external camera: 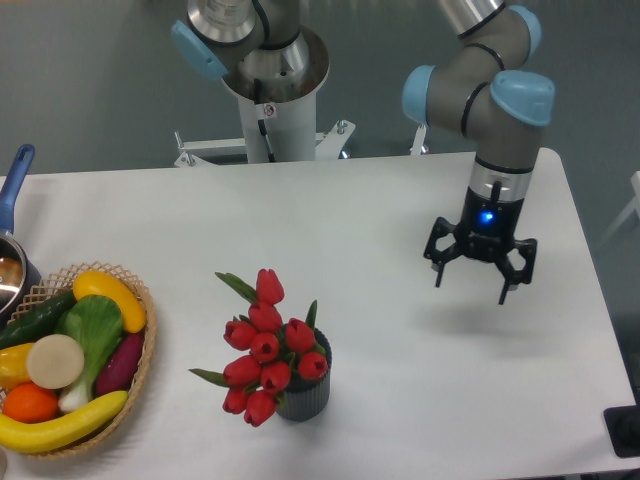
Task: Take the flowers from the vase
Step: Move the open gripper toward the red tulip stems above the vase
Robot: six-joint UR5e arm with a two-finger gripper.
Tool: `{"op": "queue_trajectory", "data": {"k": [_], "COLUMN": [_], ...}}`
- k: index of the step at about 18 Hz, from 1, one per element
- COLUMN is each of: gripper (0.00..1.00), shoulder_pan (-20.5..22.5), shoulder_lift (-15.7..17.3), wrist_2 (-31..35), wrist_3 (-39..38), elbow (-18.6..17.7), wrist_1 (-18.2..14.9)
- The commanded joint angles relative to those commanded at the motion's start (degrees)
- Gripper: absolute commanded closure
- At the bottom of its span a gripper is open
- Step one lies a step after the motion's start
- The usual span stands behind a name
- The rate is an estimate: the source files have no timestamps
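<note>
The flowers (262, 350), a bunch of red tulip buds with green leaves, stand in the vase (305, 394), a small dark grey ribbed pot near the table's front middle. The bunch leans to the left over the pot's rim. My gripper (472, 282) hangs open and empty above the table, well to the right of the flowers and a little farther back. Its fingers (438, 276) point down and touch nothing.
A woven wicker basket (142, 365) with several toy vegetables and fruits sits at the front left edge. A pot with a blue handle (14, 185) stands at the far left. The robot's base (270, 100) is at the back. The table's right edge is near the gripper.
</note>
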Motion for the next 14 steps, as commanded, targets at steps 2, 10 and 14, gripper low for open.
{"op": "queue_trajectory", "data": {"k": [2,10,14], "gripper": [0.0,0.0,0.0], "shoulder_pan": [0.3,-4.7,-8.0], "shoulder_lift": [0.0,0.2,0.1], "wrist_2": [-11.3,-18.2,-18.3], "wrist_3": [-0.2,-0.3,1.1], "elbow": [-0.2,-0.4,0.0], "wrist_1": [0.0,-0.1,0.0]}}
